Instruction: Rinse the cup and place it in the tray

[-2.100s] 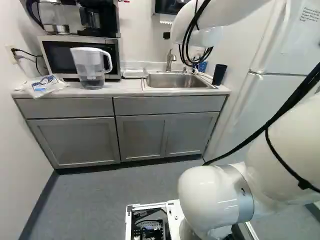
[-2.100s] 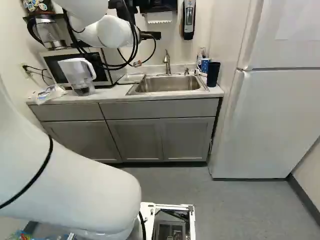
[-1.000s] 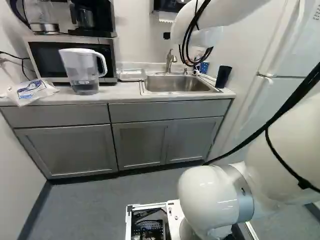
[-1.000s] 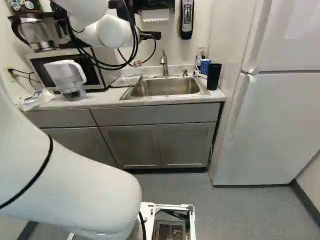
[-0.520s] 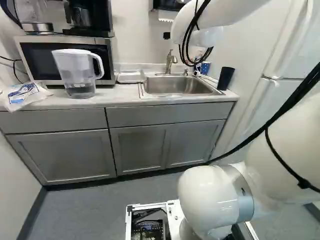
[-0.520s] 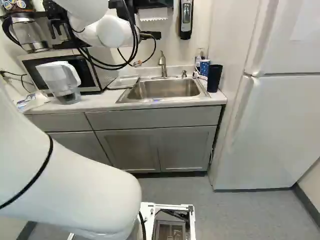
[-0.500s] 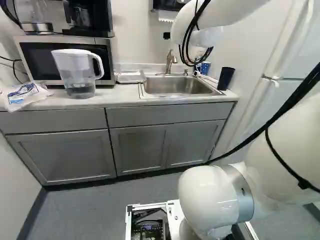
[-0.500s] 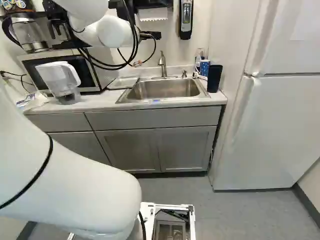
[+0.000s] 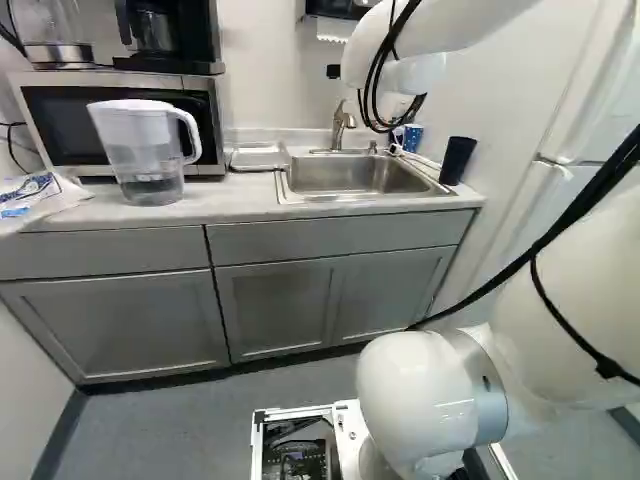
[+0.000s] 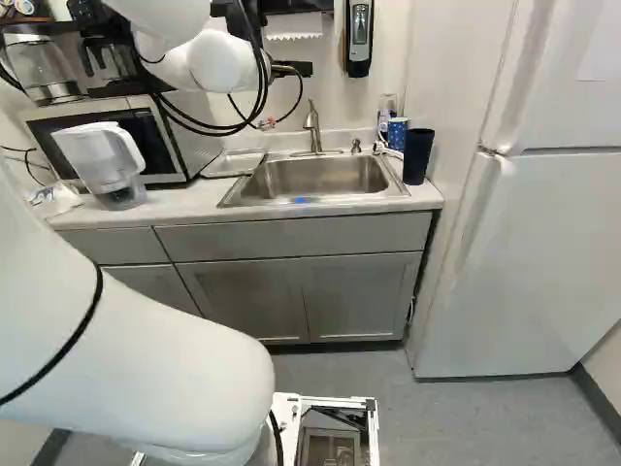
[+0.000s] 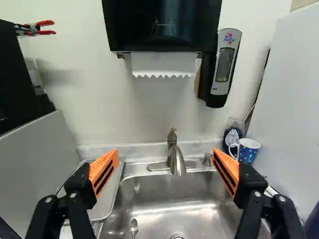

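Pointing the wide-spread gripper (image 10: pixel 293 69) toward the faucet (image 11: pixel 176 158). Seeing a tray (image 10: pixel 233 163) just beside the sink (image 10: pixel 315 177), a dark cup (image 10: pixel 417 157) and dotted mug (image 11: pixel 248 151) on its other side.

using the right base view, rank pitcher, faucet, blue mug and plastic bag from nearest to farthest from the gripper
1. faucet: ahead of the gripper, at the back of the sink
2. blue mug: by the sink's back right corner
3. pitcher: well left of the sink
4. plastic bag: left of the pitcher
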You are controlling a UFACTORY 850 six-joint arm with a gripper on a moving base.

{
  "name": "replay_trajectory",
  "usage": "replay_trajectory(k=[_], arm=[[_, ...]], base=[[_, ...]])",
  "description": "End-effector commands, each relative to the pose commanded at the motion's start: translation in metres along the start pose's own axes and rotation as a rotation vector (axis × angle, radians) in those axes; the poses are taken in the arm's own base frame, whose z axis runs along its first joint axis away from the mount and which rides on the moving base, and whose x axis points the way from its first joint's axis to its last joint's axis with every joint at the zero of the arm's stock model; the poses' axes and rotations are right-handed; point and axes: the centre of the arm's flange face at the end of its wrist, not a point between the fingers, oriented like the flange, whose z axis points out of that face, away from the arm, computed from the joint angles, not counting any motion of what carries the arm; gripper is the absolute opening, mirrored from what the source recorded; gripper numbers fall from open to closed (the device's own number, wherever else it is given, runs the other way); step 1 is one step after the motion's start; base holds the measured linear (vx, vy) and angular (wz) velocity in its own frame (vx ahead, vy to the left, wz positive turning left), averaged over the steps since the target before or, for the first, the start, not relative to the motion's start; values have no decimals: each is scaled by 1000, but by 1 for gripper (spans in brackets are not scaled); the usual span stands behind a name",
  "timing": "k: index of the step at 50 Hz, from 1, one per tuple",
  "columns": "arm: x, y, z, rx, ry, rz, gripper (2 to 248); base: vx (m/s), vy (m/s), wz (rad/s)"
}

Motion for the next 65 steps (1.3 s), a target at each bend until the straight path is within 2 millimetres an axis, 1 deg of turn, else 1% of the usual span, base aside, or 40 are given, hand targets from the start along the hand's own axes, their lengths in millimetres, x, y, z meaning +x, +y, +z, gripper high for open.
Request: replay_trajectory(k=[17, 65], arm=[[0, 0, 0, 0, 0, 0, 247], [0, 0, 0, 0, 0, 0, 247]], base=[[100, -29, -176], [55, -1, -11]])
